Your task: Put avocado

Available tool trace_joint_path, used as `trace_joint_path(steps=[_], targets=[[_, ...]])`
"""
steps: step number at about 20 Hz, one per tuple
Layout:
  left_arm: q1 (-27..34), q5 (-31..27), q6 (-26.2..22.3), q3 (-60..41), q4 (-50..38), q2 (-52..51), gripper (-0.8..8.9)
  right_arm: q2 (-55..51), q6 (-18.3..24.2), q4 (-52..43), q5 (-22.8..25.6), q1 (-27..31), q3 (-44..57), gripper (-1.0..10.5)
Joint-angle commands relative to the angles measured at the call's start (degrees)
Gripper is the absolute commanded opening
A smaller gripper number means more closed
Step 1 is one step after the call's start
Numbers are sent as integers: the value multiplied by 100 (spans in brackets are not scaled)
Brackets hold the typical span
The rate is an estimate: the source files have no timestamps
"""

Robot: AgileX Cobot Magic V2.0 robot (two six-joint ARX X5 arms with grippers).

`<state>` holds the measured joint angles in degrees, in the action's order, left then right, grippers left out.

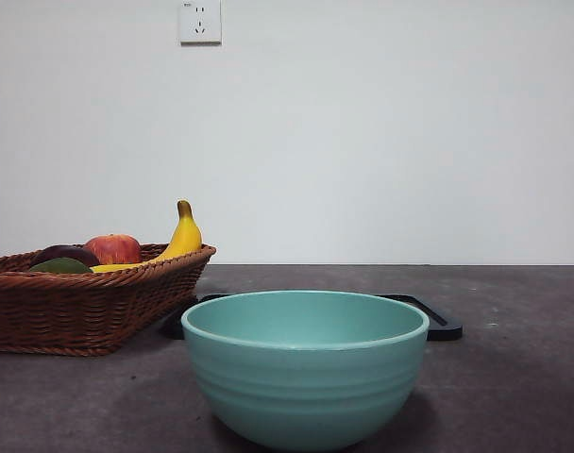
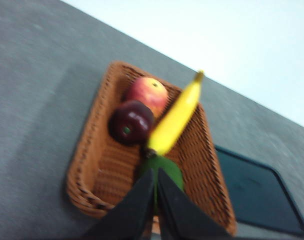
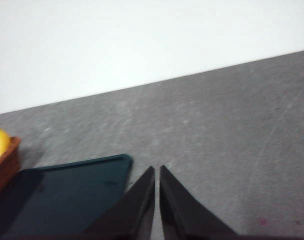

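front: dark green bumpy avocado [image 1: 60, 267] low in brown woven wicker basket [image 1: 98, 311] | left wrist: left gripper [image 2: 156, 172] pressed together, above avocado [image 2: 164, 167]; we judge it firm, rounded, grip across middle | right wrist: right gripper [image 3: 156, 170] also together, away from basket.

A: Front camera sits low, bowl [image 1: 306, 366] close, facing the wall.
B: Left wrist looks down on the basket [image 2: 89, 170]; right wrist shares its tray [image 3: 62, 195] and table.

teal bowl [image 1: 305, 368] up front, wicker basket [image 1: 79, 307] behind-left with avocado [image 1: 60, 267], apple [image 1: 113, 249], banana [image 1: 178, 242]
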<state>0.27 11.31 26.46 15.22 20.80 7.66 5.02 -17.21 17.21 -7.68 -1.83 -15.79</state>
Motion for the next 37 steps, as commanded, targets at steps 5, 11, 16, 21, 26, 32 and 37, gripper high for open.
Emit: trace_joint_path(steps=[5, 11, 16, 21, 26, 32, 37], targets=[[7, 673, -531, 953, 710, 855, 9, 920, 264, 1115, -713, -9, -1145, 8], [-20, 1027, -1154, 1823, 1558, 1582, 10, 1923, 660, 2055, -1244, -35, -2124, 8], [-205, 1132, -1449, 2518, 2277, 2129, 9, 2728, 885, 2791, -1816, -173, -2898, 8], [-599, 1508, -1685, 2990, 3132, 2568, 9, 3392, 1290, 3770, -1853, -874, -3633, 8], [-833, 1633, -1705, 3008, 3386, 2608, 9, 3574, 1547, 4227, -1932, -1661, -3683, 8], [-839, 1624, -1655, 3008, 3344, 2605, 99, 3574, 1617, 4159, -1930, -1825, -3683, 16], [-839, 1620, -1652, 3008, 3344, 2608, 451, 3574, 1569, 4153, -1930, -1825, -3683, 387]])
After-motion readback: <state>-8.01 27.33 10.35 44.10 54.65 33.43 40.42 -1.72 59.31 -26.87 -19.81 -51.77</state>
